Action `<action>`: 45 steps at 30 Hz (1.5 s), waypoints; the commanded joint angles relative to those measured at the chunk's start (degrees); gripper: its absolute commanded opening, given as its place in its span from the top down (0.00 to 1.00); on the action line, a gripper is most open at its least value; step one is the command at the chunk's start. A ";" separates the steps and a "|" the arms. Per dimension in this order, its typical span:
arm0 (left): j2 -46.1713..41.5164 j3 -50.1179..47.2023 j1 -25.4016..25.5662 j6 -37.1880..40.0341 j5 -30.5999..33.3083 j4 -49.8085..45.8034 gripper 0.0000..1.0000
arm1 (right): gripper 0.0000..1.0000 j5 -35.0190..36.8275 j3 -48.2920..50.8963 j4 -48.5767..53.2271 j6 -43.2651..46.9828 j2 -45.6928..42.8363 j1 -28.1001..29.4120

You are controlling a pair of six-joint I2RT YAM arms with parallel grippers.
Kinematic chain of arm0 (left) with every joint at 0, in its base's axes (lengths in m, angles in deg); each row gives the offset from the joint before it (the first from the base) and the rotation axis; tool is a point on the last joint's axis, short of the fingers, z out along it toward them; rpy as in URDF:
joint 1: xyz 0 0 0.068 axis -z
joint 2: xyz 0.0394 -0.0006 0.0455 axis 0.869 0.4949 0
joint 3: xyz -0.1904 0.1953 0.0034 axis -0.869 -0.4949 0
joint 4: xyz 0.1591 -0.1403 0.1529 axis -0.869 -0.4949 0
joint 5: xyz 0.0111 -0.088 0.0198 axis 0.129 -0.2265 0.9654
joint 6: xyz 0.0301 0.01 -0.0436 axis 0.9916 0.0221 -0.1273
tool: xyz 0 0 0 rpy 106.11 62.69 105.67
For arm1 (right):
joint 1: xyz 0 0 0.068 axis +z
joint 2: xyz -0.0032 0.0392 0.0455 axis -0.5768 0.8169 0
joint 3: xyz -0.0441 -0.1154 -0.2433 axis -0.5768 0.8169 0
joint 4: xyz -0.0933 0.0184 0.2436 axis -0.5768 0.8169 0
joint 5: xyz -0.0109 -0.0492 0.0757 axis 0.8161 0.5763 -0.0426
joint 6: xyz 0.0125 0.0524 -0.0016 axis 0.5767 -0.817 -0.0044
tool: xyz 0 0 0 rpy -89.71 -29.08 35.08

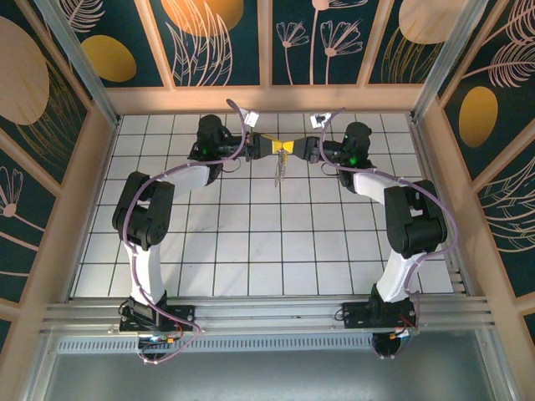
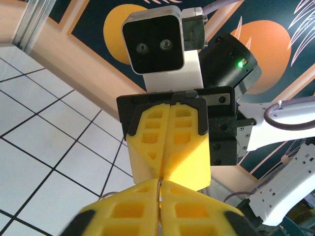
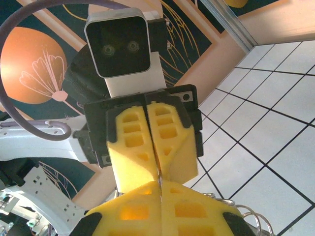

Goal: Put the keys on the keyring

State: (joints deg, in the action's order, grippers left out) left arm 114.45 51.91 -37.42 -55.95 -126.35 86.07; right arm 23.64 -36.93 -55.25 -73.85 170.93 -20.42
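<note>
Tiled table (image 1: pixel 209 251), 12 o'clock: left gripper (image 1: pixel 277 144), right gripper (image 1: pixel 289 147) shut tip-to-tip on dangling keyring (image 1: pixel 279 171); keep tips aligned, feed slowly.

2 tools: left tool (image 1: pixel 278 146), right tool (image 1: pixel 291 147); 1 keyring (image 1: pixel 281 170); 1 tiled table (image 1: pixel 276 251).

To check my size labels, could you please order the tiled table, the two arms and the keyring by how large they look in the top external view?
1. tiled table
2. left arm and right arm: about alike, so unranked
3. keyring, a thin strand, by far the smallest
</note>
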 commanded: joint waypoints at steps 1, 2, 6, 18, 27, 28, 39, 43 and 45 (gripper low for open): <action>0.83 0.11 1.15 -0.23 -2.64 3.03 1.00 | 1.00 -0.09 -2.36 -0.70 0.97 0.52 0.44; 0.83 0.03 1.30 -0.13 -2.79 3.10 1.00 | 1.00 0.00 -2.39 -0.70 0.99 0.45 0.46; 0.49 -0.53 1.45 0.33 -2.03 3.49 1.00 | 1.00 0.28 -2.40 -0.79 0.77 0.48 0.38; -4.07 -6.26 1.43 -3.86 9.96 11.85 1.00 | 0.57 11.04 9.17 -2.36 0.48 -10.08 -4.82; -4.09 -9.53 1.47 -14.23 11.70 25.14 1.00 | 0.52 28.60 19.88 1.88 9.40 -17.44 -0.67; -4.25 -9.77 1.52 -14.82 11.75 25.86 1.00 | 0.51 29.89 20.38 2.26 10.38 -17.92 0.10; -5.08 -9.74 1.78 -17.21 11.49 27.83 1.00 | 0.48 33.22 17.70 6.78 16.74 -17.08 5.70; -5.30 -9.39 2.05 -16.92 11.35 27.31 1.00 | 0.48 32.61 16.29 8.19 17.92 -16.75 6.63; -5.25 -9.25 2.21 -16.89 11.35 27.29 1.00 | 0.48 32.60 15.82 8.59 18.37 -16.69 7.07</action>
State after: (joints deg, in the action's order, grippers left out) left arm 111.58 41.60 -35.63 -72.21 -115.31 110.44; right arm 55.88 -18.90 -47.10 -57.78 154.56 -14.08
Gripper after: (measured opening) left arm 0.044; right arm 0.520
